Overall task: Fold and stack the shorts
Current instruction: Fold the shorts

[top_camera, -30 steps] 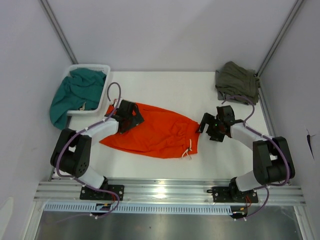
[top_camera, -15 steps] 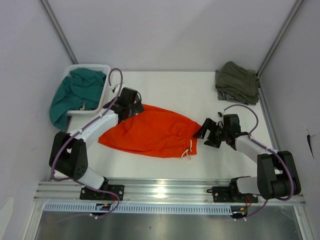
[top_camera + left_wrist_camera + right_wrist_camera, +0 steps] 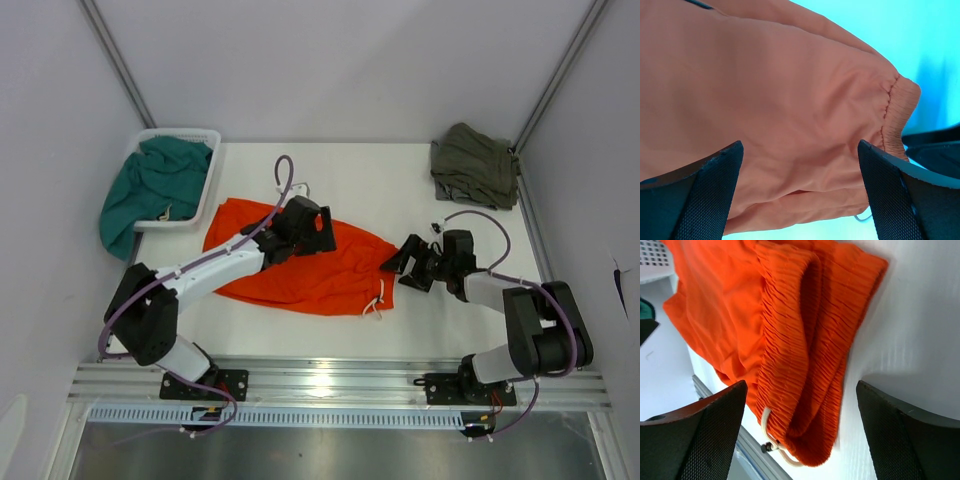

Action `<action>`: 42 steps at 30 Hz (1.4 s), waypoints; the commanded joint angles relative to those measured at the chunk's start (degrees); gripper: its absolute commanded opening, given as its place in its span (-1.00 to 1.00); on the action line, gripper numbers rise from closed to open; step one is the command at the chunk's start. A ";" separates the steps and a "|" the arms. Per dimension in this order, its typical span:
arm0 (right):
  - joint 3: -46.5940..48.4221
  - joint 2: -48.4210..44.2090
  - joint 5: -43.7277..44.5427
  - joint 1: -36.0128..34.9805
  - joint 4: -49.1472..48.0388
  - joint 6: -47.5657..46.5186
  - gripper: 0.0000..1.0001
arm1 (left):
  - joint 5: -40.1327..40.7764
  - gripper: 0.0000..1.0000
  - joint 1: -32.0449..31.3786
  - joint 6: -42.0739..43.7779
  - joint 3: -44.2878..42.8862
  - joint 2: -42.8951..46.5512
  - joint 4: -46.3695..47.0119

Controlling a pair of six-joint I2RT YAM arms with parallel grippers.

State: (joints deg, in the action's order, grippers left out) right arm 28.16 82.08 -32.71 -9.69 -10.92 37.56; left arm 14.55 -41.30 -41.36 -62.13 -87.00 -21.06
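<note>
Shorts (image 3: 320,280) centre; basket (image 3: 185,132) back left, garment (image 3: 150,190) in it; second garment (image 3: 475,165) back right.

Your top view: evenly bright, glare on the rail (image 3: 320,378) at the near edge of the counter (image 3: 400,190). Left wrist: cyan cast, shorts (image 3: 790,100) paled, soft. Right wrist: crisp, mild shadows.

soft matt cloth shorts (image 3: 300,265)

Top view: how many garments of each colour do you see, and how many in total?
Orange shorts: 1
Teal garment: 1
Olive-green garment: 1
Total: 3
</note>
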 commanded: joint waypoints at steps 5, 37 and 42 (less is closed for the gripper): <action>-3.20 7.73 -2.44 -0.59 -15.44 5.14 0.81 | -4.52 0.93 -2.47 -1.97 -0.27 -7.91 4.88; -1.45 12.41 -2.01 -2.87 -18.98 6.04 -0.72 | -9.98 0.90 -7.66 -3.81 -2.65 -20.93 7.00; 5.22 6.43 6.82 -3.84 1.29 -2.98 -1.00 | -10.24 0.90 -7.83 -4.16 -2.82 -20.05 7.09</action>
State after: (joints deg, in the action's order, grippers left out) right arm 28.49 92.82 -33.54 -12.47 -24.69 42.61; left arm 7.03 -48.05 -43.57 -64.75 -105.65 -13.23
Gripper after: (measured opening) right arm 0.052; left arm 0.952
